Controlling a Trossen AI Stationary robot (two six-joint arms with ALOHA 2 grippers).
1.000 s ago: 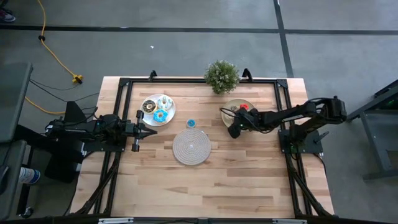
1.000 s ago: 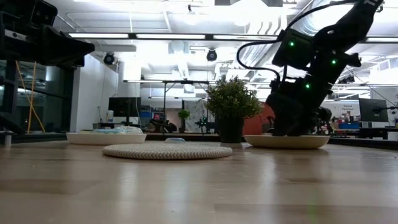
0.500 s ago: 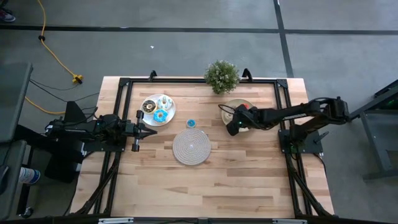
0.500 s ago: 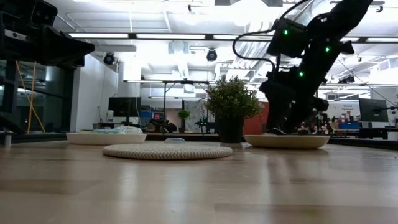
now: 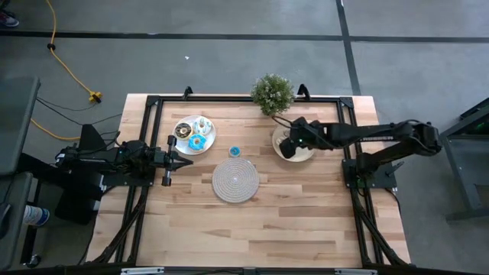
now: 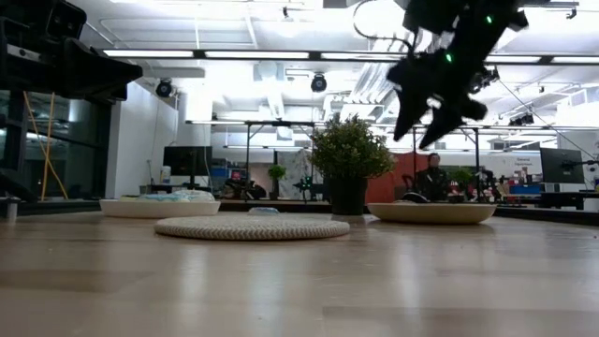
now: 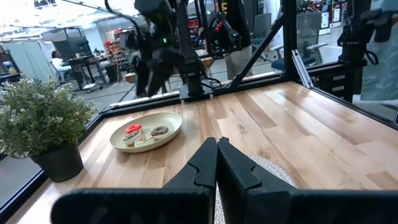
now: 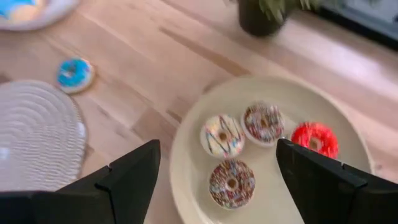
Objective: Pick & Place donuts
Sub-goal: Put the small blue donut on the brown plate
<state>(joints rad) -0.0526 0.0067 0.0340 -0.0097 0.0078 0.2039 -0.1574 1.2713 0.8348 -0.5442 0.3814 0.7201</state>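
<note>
So four donuts sit on my cream plate; right gripper hovers above, fingers apart, empty. Blue donut still loose near the woven mat, more on the white plate. Left gripper parked, fingers together.

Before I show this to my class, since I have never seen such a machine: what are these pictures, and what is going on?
These are four camera views of one moment. Two dark robot arms work at a pale wooden table. One camera looks straight down, one sits at table height, and one rides on each wrist.

The right gripper hangs open above a cream round plate and holds nothing. On that plate lie four small toy donuts: a red one, a white striped one, and two brown sprinkled ones.

The left gripper waits shut and empty beside a white plate of donuts.

Between the plates lie a pale woven round mat and a loose blue donut. A small potted plant stands at the far edge.
</note>
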